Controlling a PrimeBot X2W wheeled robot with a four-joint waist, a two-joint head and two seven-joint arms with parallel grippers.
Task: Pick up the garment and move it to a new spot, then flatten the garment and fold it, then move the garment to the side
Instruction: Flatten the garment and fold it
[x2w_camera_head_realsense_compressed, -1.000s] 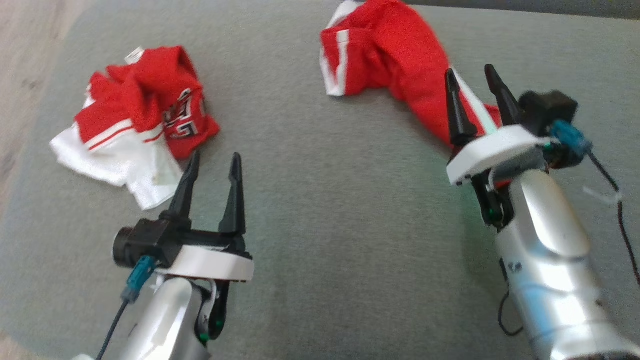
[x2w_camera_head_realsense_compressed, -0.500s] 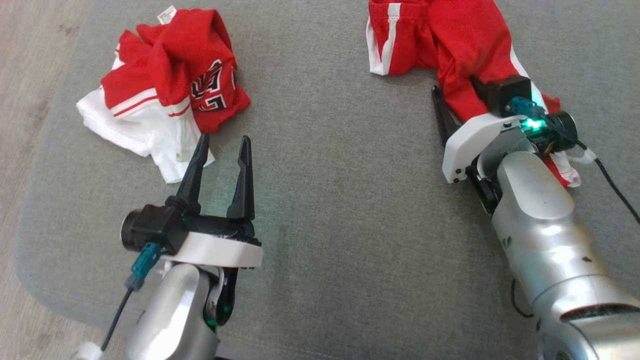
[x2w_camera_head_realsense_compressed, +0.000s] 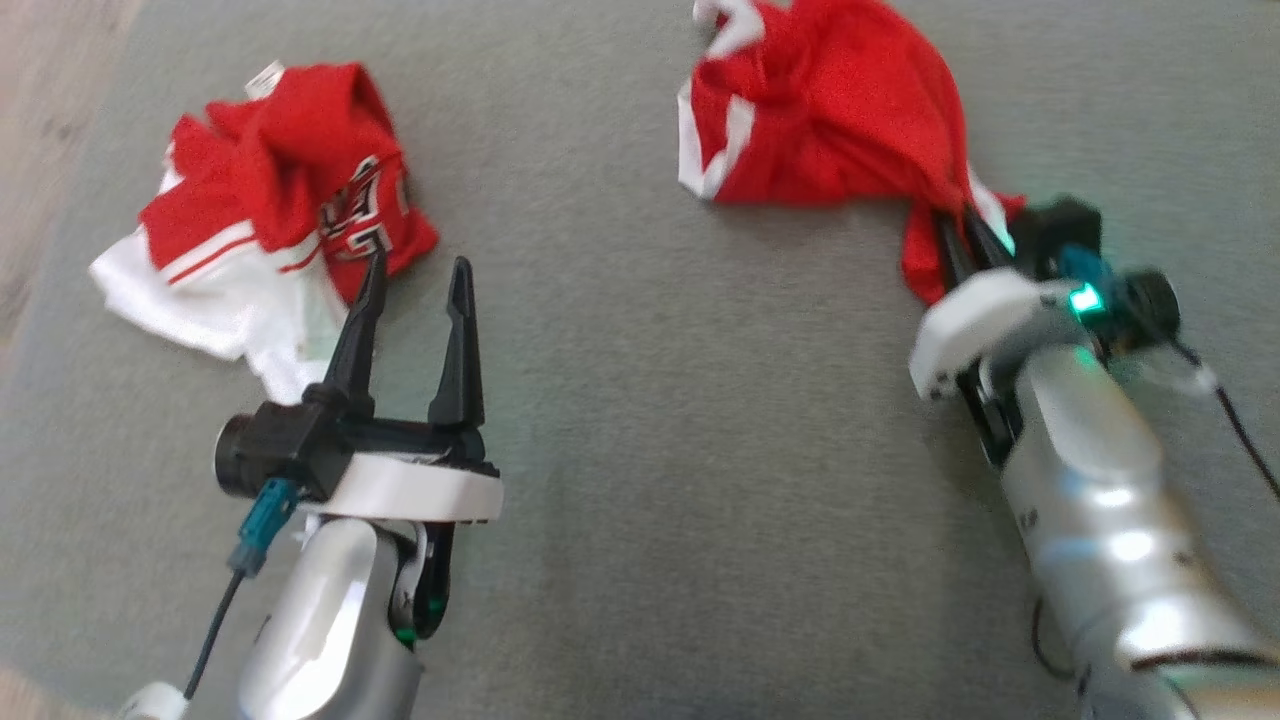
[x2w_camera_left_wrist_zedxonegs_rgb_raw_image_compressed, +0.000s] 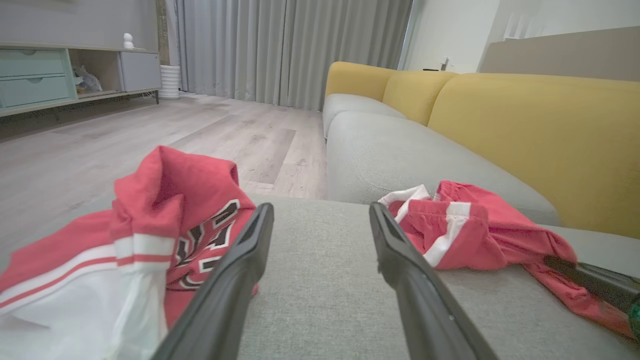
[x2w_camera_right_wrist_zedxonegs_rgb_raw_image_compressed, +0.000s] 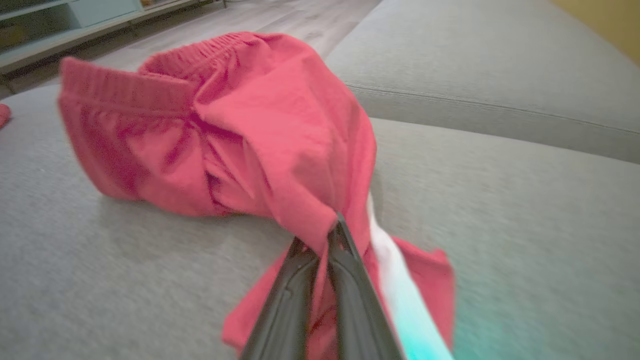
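Two bunches of clothes lie on the gray sofa seat (x2w_camera_head_realsense_compressed: 650, 450). One is a pair of red shorts (x2w_camera_head_realsense_compressed: 830, 110) with white stripes, at the upper right of the head view. The other is a red and white shirt (x2w_camera_head_realsense_compressed: 270, 200) with letters on it, crumpled at the upper left, near the edge of the seat.

The right pincer (x2w_camera_head_realsense_compressed: 965, 235) sits at the right of the head view, shut tight on a fold of the red shorts. In the right wrist view its two dark fingers (x2w_camera_right_wrist_zedxonegs_rgb_raw_image_compressed: 285, 305) meet low in the middle of the frame, with red cloth pinched between them. A bit of cloth hangs down past the fingers (a white stripe runs there too). Most of the shorts rests on the seat in a soft heap.

The left pincer (x2w_camera_head_realsense_compressed: 418, 265) is at the lower left of the head view. It is wide open and holds nothing. Its tips point at the shirt and are very close to it, but it is hard to tell if they touch.

So the job looks like it is only at its start. The grab is made, and that is all. The shorts are not lifted off the seat, not yet carried to a new spot, not flat, not folded, and not put to the side. Nearly everything is left to do.
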